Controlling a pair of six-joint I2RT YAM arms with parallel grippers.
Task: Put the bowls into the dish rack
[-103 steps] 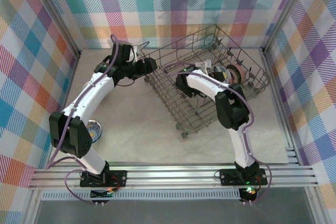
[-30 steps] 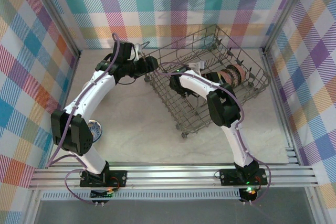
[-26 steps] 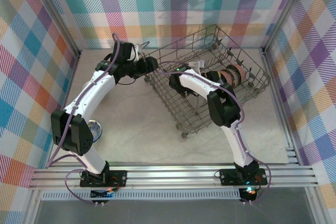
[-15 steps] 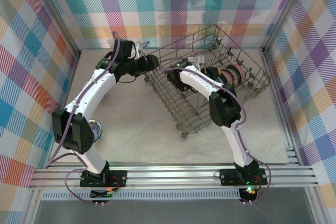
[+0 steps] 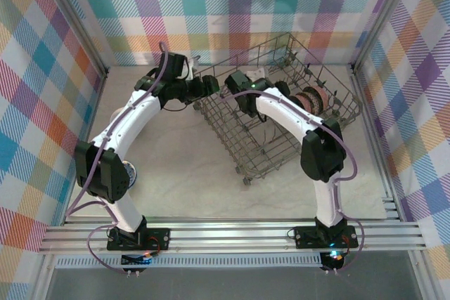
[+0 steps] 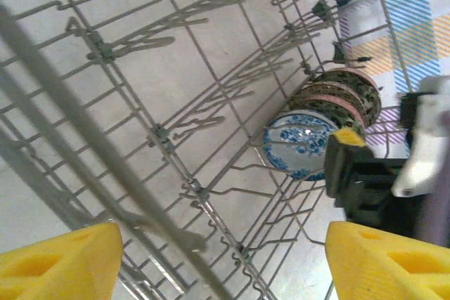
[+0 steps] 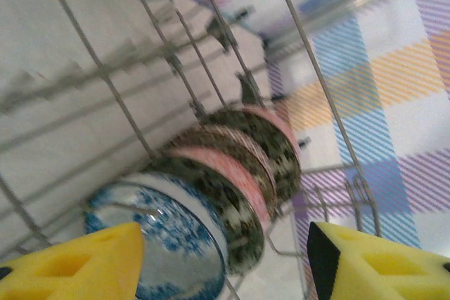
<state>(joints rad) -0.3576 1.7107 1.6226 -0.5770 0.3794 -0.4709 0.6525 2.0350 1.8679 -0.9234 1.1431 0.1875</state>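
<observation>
Trouble most likely comes from the right hand [image 7: 225, 263], which hangs open and empty inside the rack [image 5: 242, 149], just beside the bowls [image 7: 239, 159] standing on edge between tines at the rack's 2 o'clock end. A careless swing could clip the blue bowl [image 7: 169, 244] fronting the row and tip the lot, or hook a finger in the wire. The left hand [image 6: 225, 266], also open and holding nothing, sits at the rack's 10 o'clock corner with a wire passing between its fingers; a crooked pull could drag the rack. A stray bowl [image 5: 129, 168] seems to lie at 8 o'clock, half hidden by the left arm. The bench [image 5: 190, 173] is pale and mottled, walled by bright plaid panels [image 5: 232, 5], with an aluminium rail [image 5: 232, 233] at 6 o'clock.
</observation>
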